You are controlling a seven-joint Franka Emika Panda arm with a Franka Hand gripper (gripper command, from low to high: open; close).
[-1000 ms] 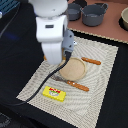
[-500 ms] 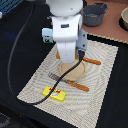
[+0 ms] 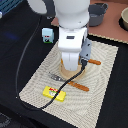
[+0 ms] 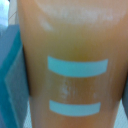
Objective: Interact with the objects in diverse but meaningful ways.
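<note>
The orange bread loaf (image 4: 75,55) with two pale slashes fills the wrist view at very close range. A blue-grey shape (image 4: 10,80) beside it may be a finger. In the exterior view my arm (image 3: 71,40) stands low over the tan round plate (image 3: 64,75) and the gripper hides most of the loaf. The frames do not show how the jaws stand. A yellow red-marked packet (image 3: 53,93) lies on the mat near the front. A pale blue-and-white carton (image 3: 47,35) stands off the mat toward the exterior view's left.
A striped placemat (image 3: 102,85) carries the plate, an orange-handled fork (image 3: 70,82) and an orange-handled knife (image 3: 93,62). A grey pot (image 3: 98,13) and a bowl (image 3: 123,19) sit at the back. A black cable (image 3: 25,65) loops across the dark table.
The arm has swung over the plate and come lower above it. It now covers the plate, which showed openly a second ago.
</note>
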